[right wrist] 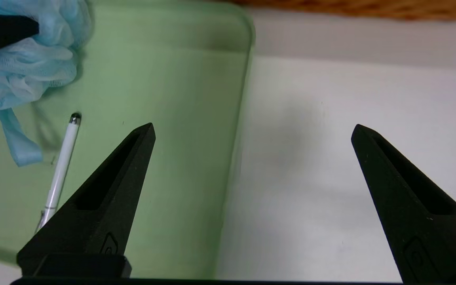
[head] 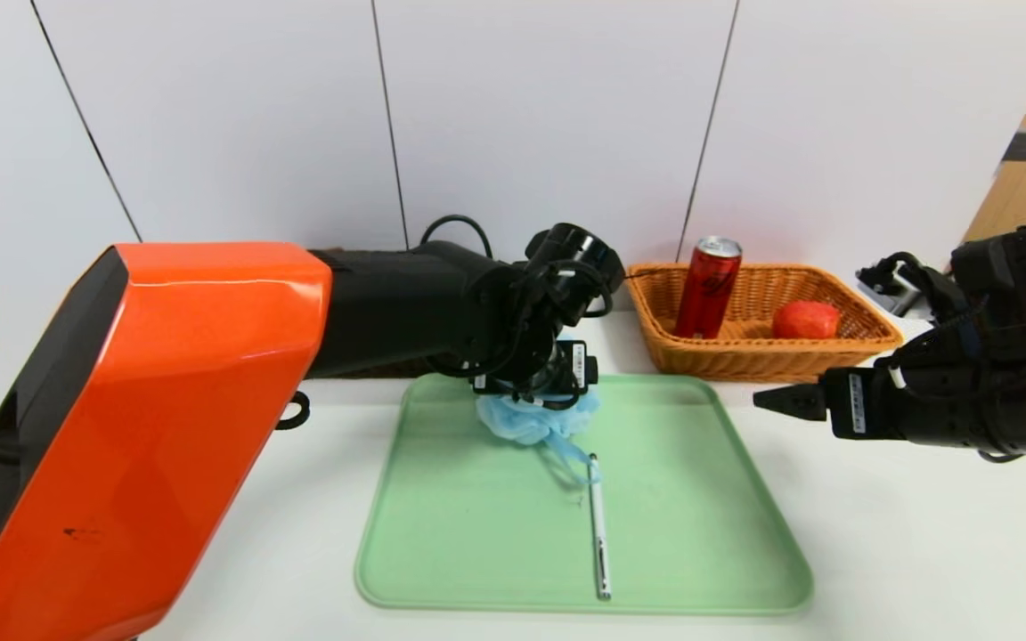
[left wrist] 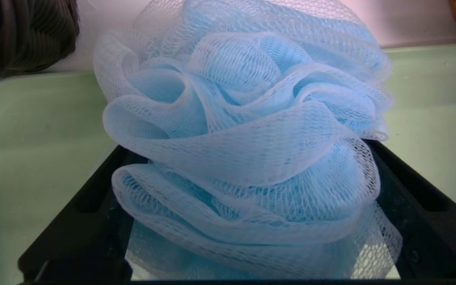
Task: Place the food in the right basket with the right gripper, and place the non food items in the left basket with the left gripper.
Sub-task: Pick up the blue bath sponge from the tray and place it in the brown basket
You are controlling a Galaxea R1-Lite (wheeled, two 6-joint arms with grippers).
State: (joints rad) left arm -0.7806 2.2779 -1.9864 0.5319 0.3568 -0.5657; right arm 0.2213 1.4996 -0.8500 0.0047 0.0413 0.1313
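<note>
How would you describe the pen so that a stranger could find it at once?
Start at the pale green tray in the middle of the white table. On it, just nearer than the fluffy blue bath sponge, lies the pen, running lengthways toward the viewer. It is the only thin, straight, white-and-silver thing there.

red can (head: 707,287) | dark script, possibly a logo | unreadable
</note>
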